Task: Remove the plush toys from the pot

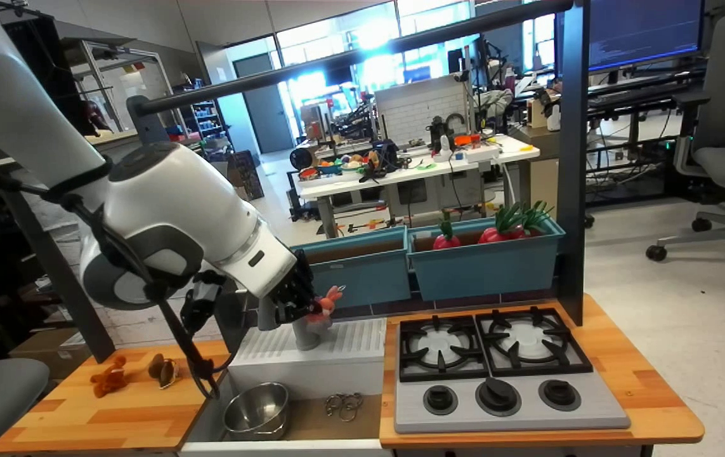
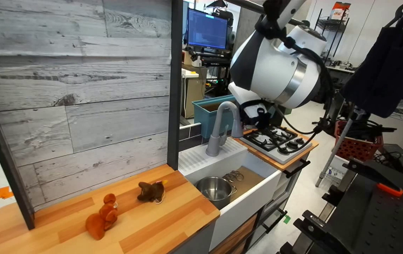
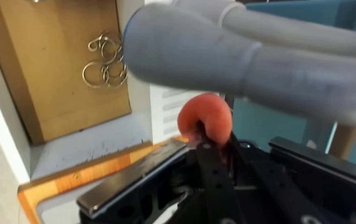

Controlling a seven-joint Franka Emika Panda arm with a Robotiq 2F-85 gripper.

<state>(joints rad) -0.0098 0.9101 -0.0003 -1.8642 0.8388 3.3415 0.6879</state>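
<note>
The red toy (image 3: pixel 219 119) is in the gripper (image 3: pixel 220 146). The two fingers are close together and pinch the toy between their tips. A bit of the toy bends over like a round hook and pokes out past the fingertips. In an exterior view the toy sticks out from the end of the gripper, up in the air.

The gray tap (image 3: pixel 193 53) is just beside the gripper. In the wrist view the tap looks very near the red toy, but I cannot tell if they touch. Behind the gripper is a near planter (image 1: pixel 362 277), which is blue-green. Farther along behind it is a far planter (image 1: pixel 489 270), with red round plants (image 1: pixel 446 240) that have green tops.

Under the gripper is the white sink (image 1: pixel 359 374). The metal rings (image 3: pixel 104 70) lie on its floor, lower than the gripper. The shiny pot (image 2: pixel 213 188) stands upright in the sink too, also lower down and farther from the gripper than the rings.

The stove (image 1: pixel 495 393) is lower than the gripper, on the side away from the pot. Past the pot, well apart from the gripper, is the wooden counter (image 2: pixel 166 222). Two more toys lie on it: a dark brown toy (image 2: pixel 150 192) with a bit of yellow, and, farther off, an orange-brown toy (image 2: pixel 103 217).
</note>
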